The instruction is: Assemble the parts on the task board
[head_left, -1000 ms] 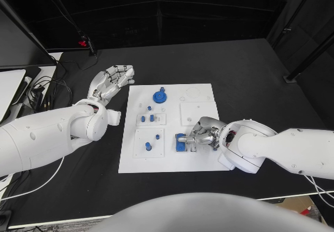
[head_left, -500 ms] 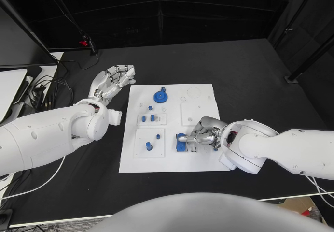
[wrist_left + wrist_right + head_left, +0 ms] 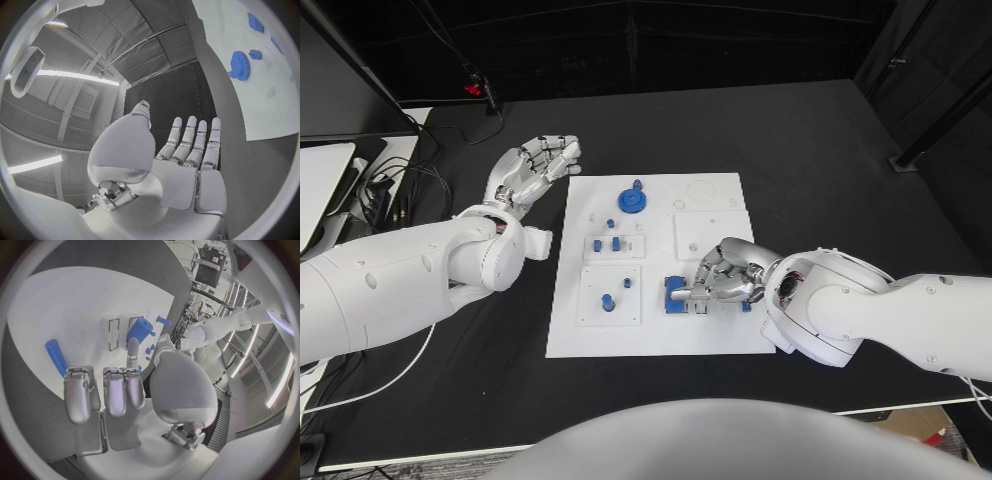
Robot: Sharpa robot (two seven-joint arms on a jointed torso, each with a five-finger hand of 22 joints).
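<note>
Parts sit on the white task board (image 3: 651, 330) mid-table: a blue block (image 3: 675, 296) lies just left of the right hand (image 3: 727, 276), at its fingertips. Off the board's far left corner, the left hand (image 3: 535, 166) hovers, fingers straight, holding nothing.

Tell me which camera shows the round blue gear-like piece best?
The left wrist view: the round blue gear-like piece lies in plain sight at the far end of the white task board. The head view shows it smaller, its teeth less clear. I cannot pick it out in the right wrist view.
</note>
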